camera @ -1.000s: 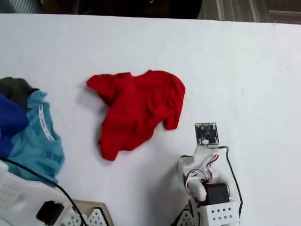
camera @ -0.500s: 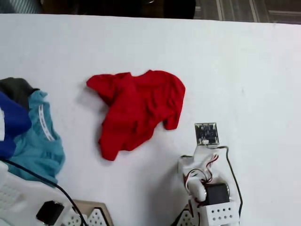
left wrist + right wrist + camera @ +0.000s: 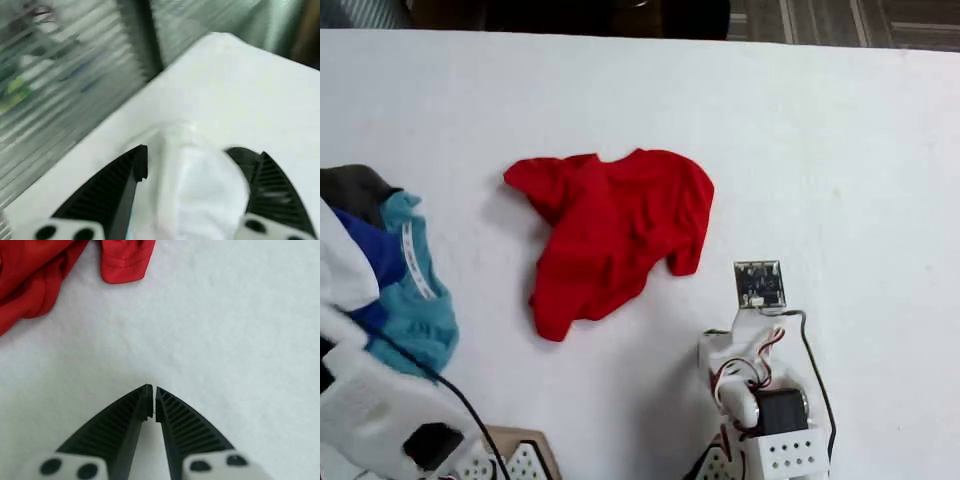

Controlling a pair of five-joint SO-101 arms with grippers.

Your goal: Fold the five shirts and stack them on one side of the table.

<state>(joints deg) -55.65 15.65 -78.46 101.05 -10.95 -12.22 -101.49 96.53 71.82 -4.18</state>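
White shirt [image 3: 200, 200] on the pile under open left gripper [image 3: 198, 162], red shirt [image 3: 610, 235] unmoved, right gripper [image 3: 154, 399] closed

Seemingly a robotics lab: white table [image 3: 840, 120], bare circuit board [image 3: 759, 284], loose wires [image 3: 748, 368], slatted blinds [image 3: 55, 85].

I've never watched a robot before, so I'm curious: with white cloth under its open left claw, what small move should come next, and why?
Probably leave the white shirt on the pile and draw the open left gripper away. The left gripper seems to have let go of it, by the teal shirt at the table's edge.
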